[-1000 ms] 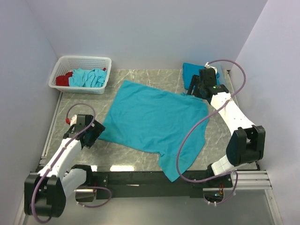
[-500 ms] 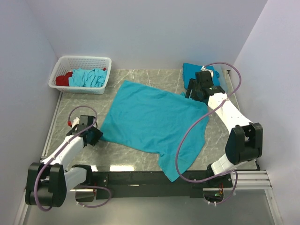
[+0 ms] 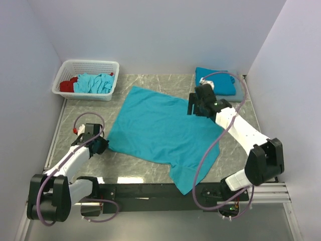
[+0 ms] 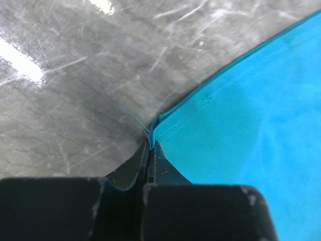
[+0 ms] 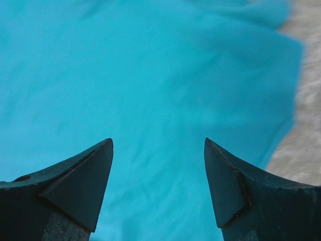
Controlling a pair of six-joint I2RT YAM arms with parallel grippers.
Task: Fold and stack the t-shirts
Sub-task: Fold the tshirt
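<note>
Surface: grey marble-look table, boxed in by plain pale walls on 3 sides, w/ a black rail along the near edge where both arm bases sit. My count: 2 arms, 1 white lattice basket in the far-left corner, 1 spread t-shirt, 2 folded t-shirts stacked at the far right, 1 red cloth in the basket's left end, plus a crumpled turquoise heap beside it. I can't tell how many pieces that heap is. The spread t-shirt lies flat mid-table, turned at an angle, one sleeve running toward the near rail. My left gripper is at its left corner, low on the table. In the left wrist view the fingers are pressed together w/ the hemmed corner pinched between the tips, bare table to the left of it, cloth fanning out to the right. My right gripper is over the shirt's far-right corner, near the folded t-shirts but not touching them. In the right wrist view both fingers stand wide apart w/ nothing between them, teal cloth filling almost everything below and a strip of table at the right edge. I can't say from these views whether the tips touch the cloth. The folded t-shirts sit square in the far-right corner, apart from the spread one.
</note>
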